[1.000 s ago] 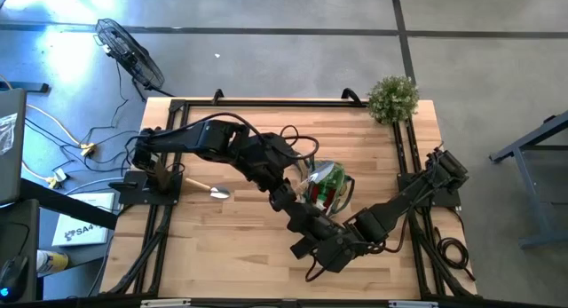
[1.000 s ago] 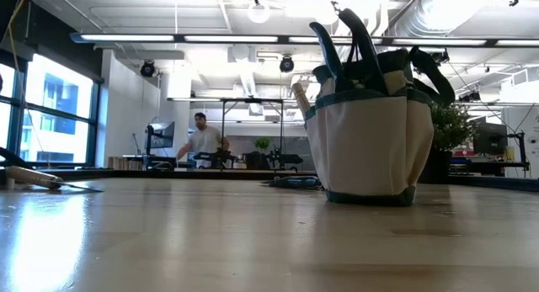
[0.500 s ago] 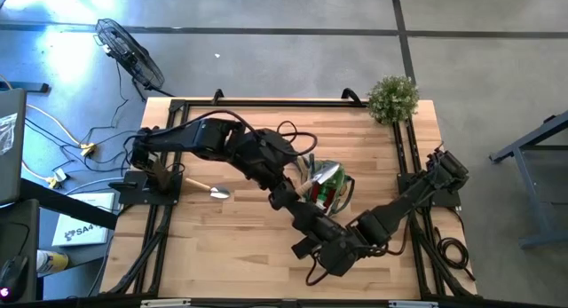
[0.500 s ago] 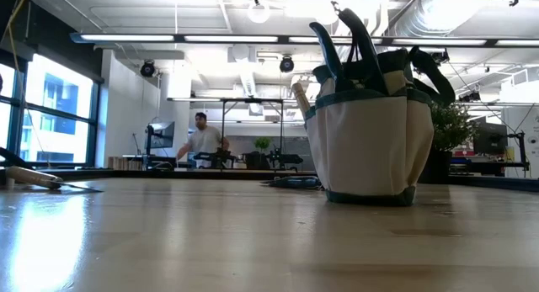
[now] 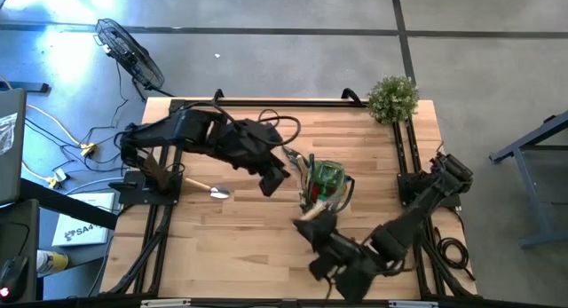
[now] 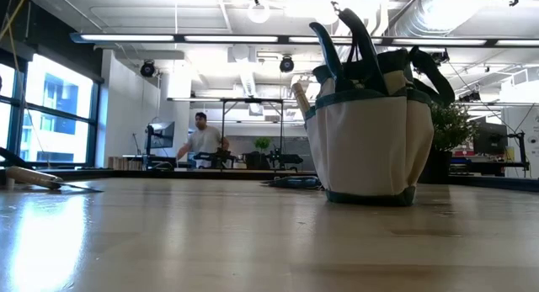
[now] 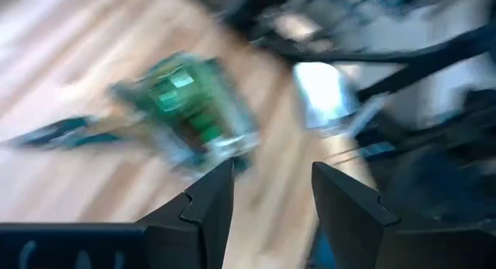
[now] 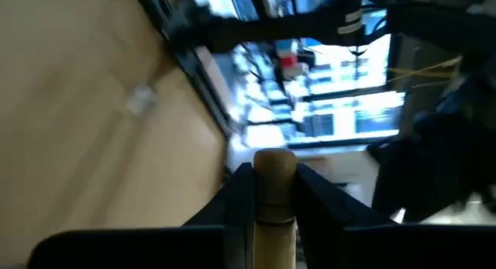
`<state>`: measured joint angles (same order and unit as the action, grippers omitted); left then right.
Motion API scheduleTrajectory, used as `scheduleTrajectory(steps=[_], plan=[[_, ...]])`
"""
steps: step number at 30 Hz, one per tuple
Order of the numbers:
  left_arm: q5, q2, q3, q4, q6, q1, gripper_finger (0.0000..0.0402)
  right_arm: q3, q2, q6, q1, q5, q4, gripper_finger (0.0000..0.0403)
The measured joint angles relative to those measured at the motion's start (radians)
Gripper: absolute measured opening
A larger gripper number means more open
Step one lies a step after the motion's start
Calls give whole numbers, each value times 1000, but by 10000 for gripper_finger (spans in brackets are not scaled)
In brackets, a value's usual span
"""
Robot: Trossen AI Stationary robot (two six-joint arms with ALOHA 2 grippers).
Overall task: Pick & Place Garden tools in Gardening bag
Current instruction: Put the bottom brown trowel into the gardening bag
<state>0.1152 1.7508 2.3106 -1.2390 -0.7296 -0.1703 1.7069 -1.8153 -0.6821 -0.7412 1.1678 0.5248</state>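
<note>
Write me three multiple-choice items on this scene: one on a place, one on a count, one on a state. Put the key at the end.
1. Where is the plant?
A. inside the bag
B. on the floor by the fan
C. at a corner of the table, on the right arm's side

2. How many tools lie loose on the tabletop in the high view?
A. none
B. two
C. three

3. What is the right hand doing?
A. shut on a wooden handle
B. open and empty
C. out of every view

Key:
1. C, the high view shows it at that corner.
2. B, a trowel lies near the left arm's base and a pair of pruners beside the bag.
3. A, the right wrist view shows the handle clamped between the fingers.
</note>
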Motion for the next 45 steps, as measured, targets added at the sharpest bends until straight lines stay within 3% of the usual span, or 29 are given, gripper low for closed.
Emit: scheduleTrajectory(steps=[5, 12, 16, 20, 25, 30, 32, 35, 38, 41, 45], plan=[[108, -26, -1, -158, 4, -1, 168, 0, 60, 418, -65, -95, 114, 52], [232, -26, -1, -335, -29, -43, 168, -3, 240, 1083, -158, -280, 341, 52], [247, -13, -16, -334, -34, -77, 168, -104, 336, 1211, -247, -226, 295, 52], [247, -7, -15, -332, -28, -131, 168, -304, 427, 1310, -329, -129, 154, 52], [270, -2, -15, -332, -26, -189, 168, -584, 540, 1259, -406, 21, -138, 52], [324, -3, -15, -332, -14, -230, 168, -825, 662, 988, -399, 0, -544, 52], [342, -3, -15, -332, 6, -244, 168, -935, 703, 837, -367, -91, -768, 52], [373, -2, -15, -332, 31, -265, 168, -1109, 739, 596, -292, -342, -1193, 52], [411, 0, -15, -332, 45, -288, 168, -1264, 768, 464, -212, -565, -1533, 52], [443, 1, -15, -332, 45, -315, 168, -1390, 816, 398, -147, -629, -1698, 52], [472, 1, -15, -332, 44, -357, 168, -1510, 905, 391, -31, -672, -1766, 52]])
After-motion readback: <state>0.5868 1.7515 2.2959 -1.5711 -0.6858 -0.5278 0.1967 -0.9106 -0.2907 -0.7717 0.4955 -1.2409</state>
